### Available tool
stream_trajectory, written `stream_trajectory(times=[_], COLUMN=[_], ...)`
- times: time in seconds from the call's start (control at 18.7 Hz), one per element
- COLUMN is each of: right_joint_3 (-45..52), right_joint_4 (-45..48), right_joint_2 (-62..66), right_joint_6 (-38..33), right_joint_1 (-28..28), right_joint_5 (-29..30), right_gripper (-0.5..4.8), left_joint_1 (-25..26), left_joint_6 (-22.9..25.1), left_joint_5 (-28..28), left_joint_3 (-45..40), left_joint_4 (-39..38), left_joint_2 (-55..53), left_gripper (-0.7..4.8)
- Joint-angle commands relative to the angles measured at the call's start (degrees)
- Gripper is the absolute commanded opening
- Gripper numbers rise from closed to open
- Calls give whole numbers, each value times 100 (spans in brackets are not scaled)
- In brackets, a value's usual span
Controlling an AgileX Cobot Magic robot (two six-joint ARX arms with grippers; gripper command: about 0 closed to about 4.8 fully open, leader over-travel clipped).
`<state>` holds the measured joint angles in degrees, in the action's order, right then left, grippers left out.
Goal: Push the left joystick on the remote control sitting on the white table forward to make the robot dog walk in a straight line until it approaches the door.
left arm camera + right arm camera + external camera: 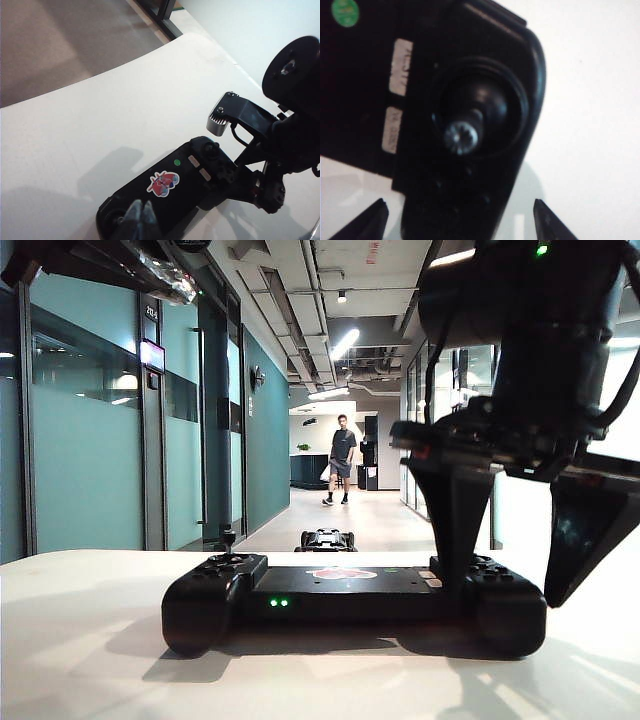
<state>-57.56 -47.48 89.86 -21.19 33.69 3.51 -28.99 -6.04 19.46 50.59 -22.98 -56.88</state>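
The white surface [90,640] fills the lower half of the exterior frame; beyond its far edge a corridor runs toward the back of the picture. The remote control [350,600] lies across the lower centre of the exterior frame, flat on the surface, two green lights facing the camera.

The right pincer [505,575] descends from the upper right of the exterior frame and stands released, one finger planted at the right end of the remote control, the other well outside it. In the right wrist frame its two tips [455,222] appear at the bottom corners, spread wide on either side of the controller's end, with the right thumbstick [462,136] at the centre. It grasps nothing.

The left pincer [141,220] shows at the bottom centre of the left wrist frame, its tips drawn together and clenched on nothing, hanging over the left end of the remote control.

The robot dog [327,539] sits on the floor at the centre of the exterior frame, just behind the controller.

The left joystick [228,538] stands upright at the controller's left end.

Procedure, as judged: hold the controller body steady, bring the clenched tips behind the knob, and press straight away from the camera. Avoid sideways drift; it would likely steer the robot dog off line.
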Motion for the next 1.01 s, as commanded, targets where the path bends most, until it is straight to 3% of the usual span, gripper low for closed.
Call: stream_trajectory(times=[0.05, 0.27, 0.64, 0.75, 0.85, 0.96, 1.01], right_joint_3=[-9, -9, -11, -9, -11, -11, -11], right_joint_4=[149, 282, 455, 437, 387, 380, 378], right_joint_2=[136, 162, 345, 417, 520, 529, 529], right_joint_6=[11, -155, -487, -586, -601, -649, -848], right_joint_1=[77, 409, 474, 476, 483, 492, 492], right_joint_5=[-7, -490, -531, -529, -509, -507, -509], right_gripper=[399, 399, 399, 360, 273, 241, 196], left_joint_1=[-4, -4, -4, -4, -4, -4, -4], left_joint_6=[24, 26, 26, 26, 26, 28, 136], left_joint_5=[35, 35, 138, 138, 140, 140, 175], left_joint_3=[11, 11, 11, 11, 11, 11, 11], left_joint_4=[81, 83, 79, 81, 79, 79, 76], left_joint_2=[9, 9, 9, 9, 9, 9, 7], left_gripper=[-5, -5, -5, -5, -5, -5, -5])
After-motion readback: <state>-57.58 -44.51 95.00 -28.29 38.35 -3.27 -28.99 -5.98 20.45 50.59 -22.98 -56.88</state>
